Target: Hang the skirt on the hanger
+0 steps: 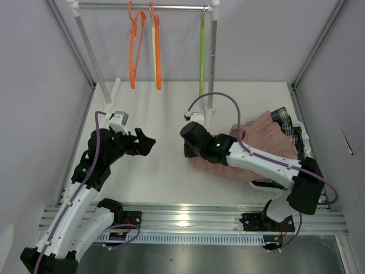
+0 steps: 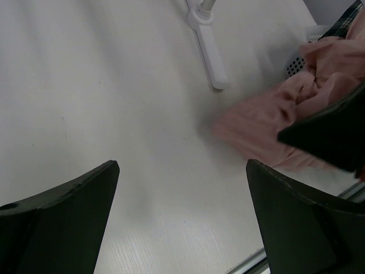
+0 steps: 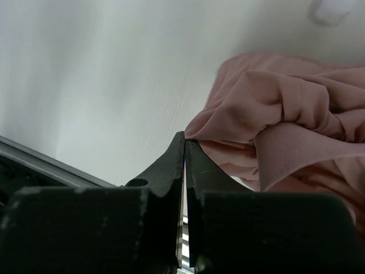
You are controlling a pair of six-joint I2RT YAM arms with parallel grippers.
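Black right jaws closed, tips at rumpled pink garment [image 3: 274,114].

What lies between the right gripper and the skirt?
Nothing; the pink ruffled garment at the right gripper is the skirt itself; the top view shows it.

Pink skirt, crumpled by the right edge of the table [image 1: 159,171], partly lying over dark plaid cloth, pale cream hanger [image 1: 155,68] hanging edge-on from the rail [image 1: 171,7] above the far edge
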